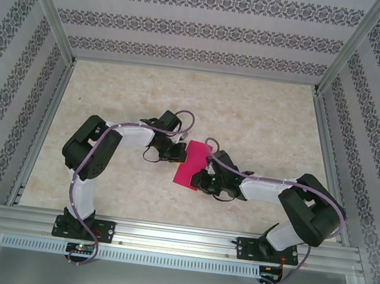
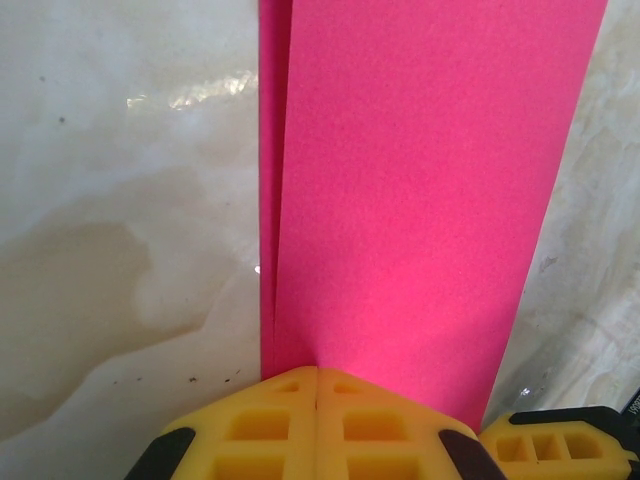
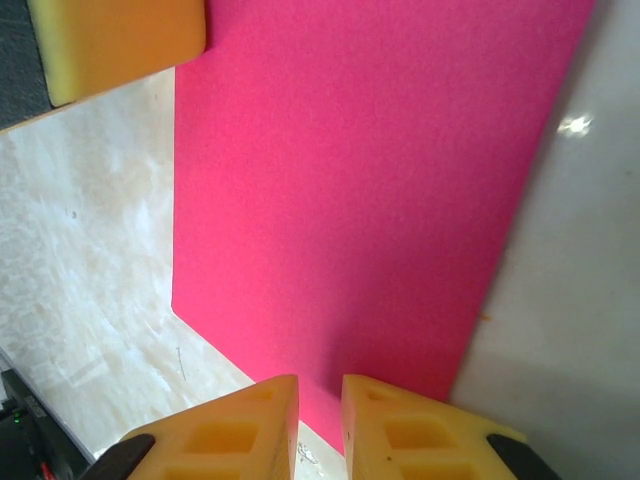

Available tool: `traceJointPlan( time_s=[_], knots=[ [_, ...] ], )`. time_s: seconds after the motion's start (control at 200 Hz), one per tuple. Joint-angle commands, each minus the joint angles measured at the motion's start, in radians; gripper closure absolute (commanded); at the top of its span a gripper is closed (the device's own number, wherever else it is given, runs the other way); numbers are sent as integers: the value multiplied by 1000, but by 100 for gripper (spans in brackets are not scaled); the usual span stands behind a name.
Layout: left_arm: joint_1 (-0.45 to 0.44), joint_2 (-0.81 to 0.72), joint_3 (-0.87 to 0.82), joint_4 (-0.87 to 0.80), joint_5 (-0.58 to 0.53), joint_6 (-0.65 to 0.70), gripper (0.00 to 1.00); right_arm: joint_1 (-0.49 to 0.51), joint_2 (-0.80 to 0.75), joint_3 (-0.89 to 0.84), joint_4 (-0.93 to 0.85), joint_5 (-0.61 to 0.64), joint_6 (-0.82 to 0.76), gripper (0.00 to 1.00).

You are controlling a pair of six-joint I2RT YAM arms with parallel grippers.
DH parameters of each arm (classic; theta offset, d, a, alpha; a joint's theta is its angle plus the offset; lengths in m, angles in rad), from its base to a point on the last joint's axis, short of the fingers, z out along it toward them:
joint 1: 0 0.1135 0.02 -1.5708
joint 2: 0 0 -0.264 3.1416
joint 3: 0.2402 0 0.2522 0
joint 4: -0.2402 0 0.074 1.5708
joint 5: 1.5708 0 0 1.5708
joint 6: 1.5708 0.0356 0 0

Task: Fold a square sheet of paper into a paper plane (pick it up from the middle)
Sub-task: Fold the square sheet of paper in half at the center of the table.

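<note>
The square sheet of paper (image 1: 192, 163) is magenta-pink and lies folded into a narrow rectangle on the table between both arms. In the left wrist view the paper (image 2: 420, 180) shows two layers along its left edge. My left gripper (image 1: 180, 156) (image 2: 317, 372) is shut, its yellow tips touching at the paper's near edge; I cannot tell if the paper is pinched. My right gripper (image 1: 200, 180) (image 3: 320, 385) stands over the opposite edge of the paper (image 3: 370, 180), its jaws a narrow gap apart with nothing gripped. The left gripper's yellow finger (image 3: 120, 40) shows at that view's top left.
The pale marbled table (image 1: 249, 115) stretches free behind and to both sides of the paper. Metal frame rails (image 1: 177, 242) run along the near edge and the sides, with patterned walls (image 1: 198, 27) enclosing the space.
</note>
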Motion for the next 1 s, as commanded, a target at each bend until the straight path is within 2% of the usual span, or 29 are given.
traceJointPlan(
  time_s=[0.0, 0.085, 0.165, 0.335, 0.405, 0.555, 0.639, 0.759, 0.879, 0.994],
  knots=[
    [-16, 52, -29, -88, -107, 11, 100, -1, -69, 38, -144, 47, -56, 79],
    [-15, 53, -28, -87, -105, 11, 100, -40, -131, 80, -189, 76, -93, 77],
    [-14, 55, -25, -87, -106, 12, 100, -125, -139, 127, -191, 67, -121, 76],
    [-16, 63, -22, -96, -112, 23, 100, -278, 2, 218, -24, -79, -90, 75],
    [-15, 67, -21, -103, -116, 28, 100, -296, 79, 263, 25, -115, -77, 76],
    [-16, 69, -24, -94, -109, 23, 100, -305, 219, 362, -6, -97, -98, 77],
    [-15, 67, -26, -91, -106, 20, 100, -319, 268, 370, -8, -68, -100, 77],
    [-15, 69, -27, -91, -100, 23, 100, -344, 334, 338, 67, -89, -73, 77],
    [-17, 69, -26, -94, -100, 27, 100, -351, 368, 329, 67, -84, -74, 77],
    [-16, 65, -31, -89, -95, 22, 100, -353, 329, 334, 48, -97, -80, 74]
  ],
)
